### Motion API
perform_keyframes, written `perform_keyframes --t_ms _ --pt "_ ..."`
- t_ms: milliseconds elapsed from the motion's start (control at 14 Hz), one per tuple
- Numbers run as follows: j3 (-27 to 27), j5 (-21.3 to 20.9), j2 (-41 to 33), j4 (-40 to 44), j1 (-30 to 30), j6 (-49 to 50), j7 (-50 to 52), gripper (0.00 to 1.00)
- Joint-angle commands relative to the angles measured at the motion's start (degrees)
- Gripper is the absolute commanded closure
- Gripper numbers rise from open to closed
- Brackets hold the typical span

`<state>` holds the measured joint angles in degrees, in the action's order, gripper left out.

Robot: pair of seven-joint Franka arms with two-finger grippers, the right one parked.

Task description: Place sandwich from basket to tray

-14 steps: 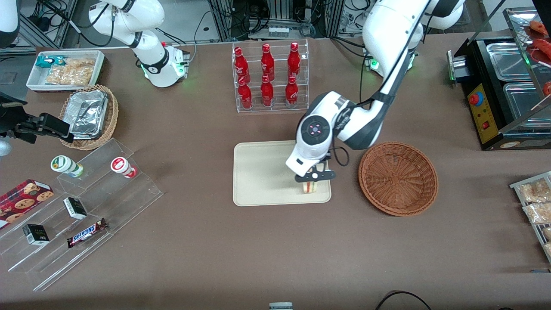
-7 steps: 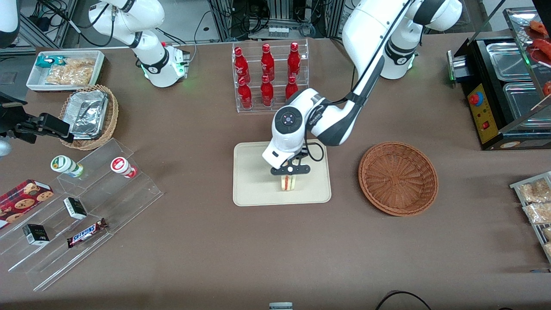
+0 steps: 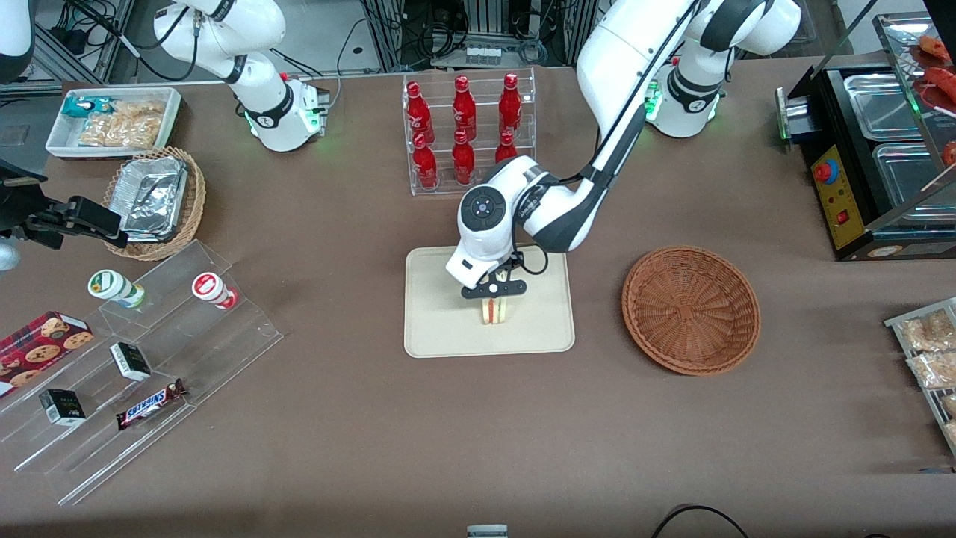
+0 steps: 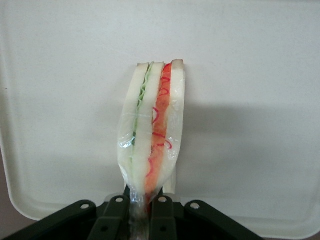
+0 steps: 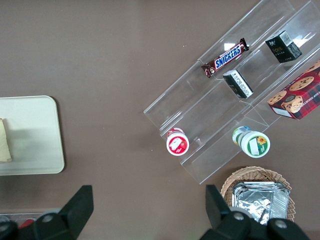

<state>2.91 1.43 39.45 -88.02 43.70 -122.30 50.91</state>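
Observation:
The sandwich point(image 3: 494, 311), a wrapped white-bread wedge with green, orange and red layers point(image 4: 152, 125), stands on edge over the middle of the cream tray point(image 3: 441, 329). My left gripper point(image 3: 494, 290) is right above it and shut on its narrow end; the black fingers point(image 4: 116, 215) pinch bread and wrapper together. The tray point(image 4: 250, 75) fills the left wrist view under the sandwich. I cannot tell whether the sandwich touches the tray or hangs just above it. The reddish-brown basket point(image 3: 691, 308) sits empty beside the tray, toward the working arm's end. The right wrist view shows the tray point(image 5: 30, 130) and the sandwich point(image 5: 4, 140).
A clear rack of red bottles point(image 3: 467, 134) stands farther from the front camera than the tray. Toward the parked arm's end are a stepped acrylic shelf with snacks point(image 3: 149, 359) and a tan basket of foil trays point(image 3: 153, 198). A black appliance point(image 3: 866, 157) stands at the working arm's end.
My gripper has carried the sandwich from the tray's corner nearest the basket to the tray's middle, away from the basket and slightly farther from the front camera.

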Motion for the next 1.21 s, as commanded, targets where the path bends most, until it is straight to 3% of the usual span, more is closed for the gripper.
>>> perform_keyframes --t_ms 0,71,357,786,1143 --pt "-0.19 0.60 0.63 1.54 0.07 0.13 1.30 0.73" --pt "-0.19 0.51 0.63 1.54 -0.36 0.13 0.78 0.01" --pt "-0.28 0.33 -0.59 1.71 -0.37 0.48 0.86 0.00" --pt "-0.71 -0.46 -12.36 1.19 -1.34 10.75 0.86 0.00" --pt "-2.74 0.60 -16.77 1.10 -8.79 17.70 0.52 0.00"
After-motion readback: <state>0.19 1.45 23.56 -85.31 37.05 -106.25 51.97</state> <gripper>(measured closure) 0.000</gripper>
